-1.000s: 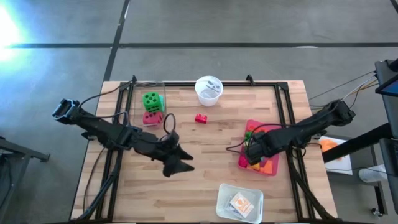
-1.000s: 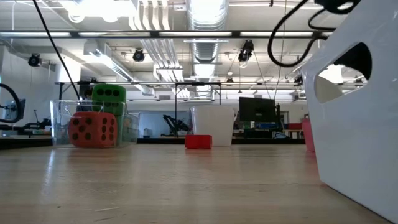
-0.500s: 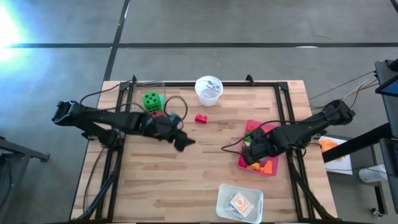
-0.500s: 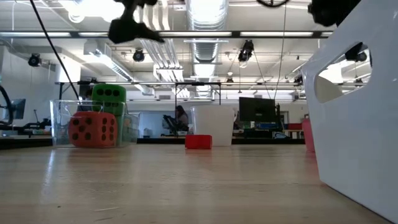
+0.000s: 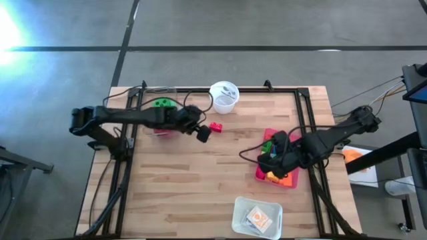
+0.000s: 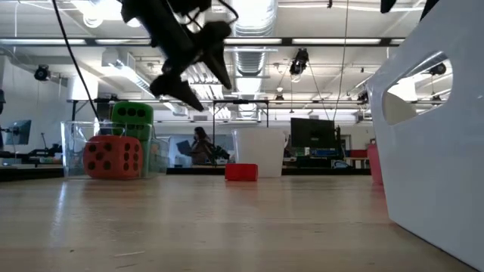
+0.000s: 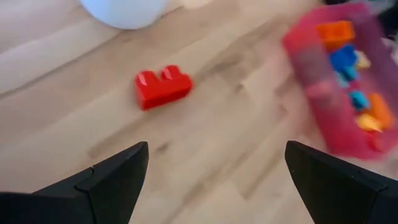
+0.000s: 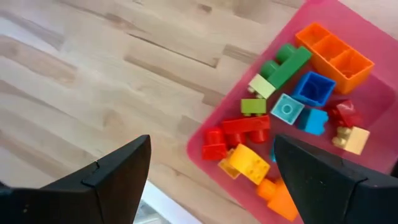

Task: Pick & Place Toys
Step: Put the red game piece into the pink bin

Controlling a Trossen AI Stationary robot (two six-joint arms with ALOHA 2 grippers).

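A red brick [image 5: 215,127] lies flat on the table near the white cup [image 5: 223,97]; it also shows in the left wrist view [image 7: 163,87] and the low view [image 6: 241,171]. My left gripper [image 5: 203,133] is open and empty, above the table just left of the brick. A green die [image 5: 161,103] and a red die [image 6: 113,156] sit in a clear box at the far left. My right gripper [image 5: 273,161] is open and empty above the pink tray [image 8: 208,140], which holds several coloured bricks [image 8: 289,93].
A white tray with a card [image 5: 257,217] stands at the near edge, and shows large at the right of the low view [image 6: 431,151]. Black frame rails run along the table's left and right sides. Bare wood lies in the table's middle.
My left gripper has swung from the table's middle toward the far edge, ending beside the red brick, and has come down into the low view. My right gripper has shifted slightly over the pink tray. No toy has moved.
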